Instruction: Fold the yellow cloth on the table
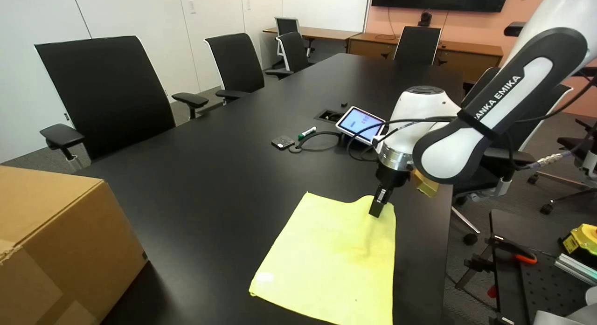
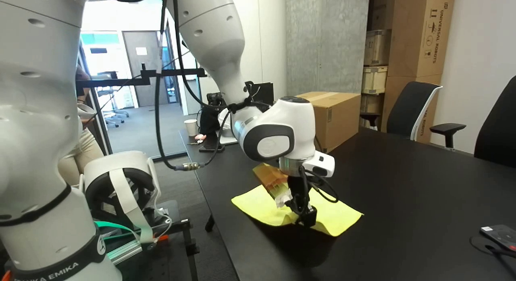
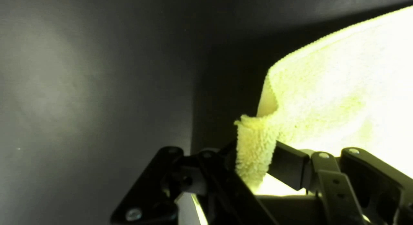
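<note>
On the long black counter (image 1: 214, 190), a yellow cloth (image 1: 322, 259) is lying mostly spread out, and yeah, the end effector (image 1: 377, 208) is definitely gripping it, pinching it at one edge. Fuzzy little tuft of it is poking up between the fingers (image 3: 287, 165), and the fabric right around the pinch is creasing a bit. The white robot arm (image 1: 445, 150) is hanging above that spot. Big ol' cardboard box (image 1: 74, 250) is sitting on the counter too, apart from the cloth. Further along, a lit-up tablet (image 1: 360, 124) is leaning back, and a green marker (image 1: 307, 133) is lying just beside a small flat black gadget (image 1: 282, 142). Black chairs (image 1: 107, 92) are standing along the side.
</note>
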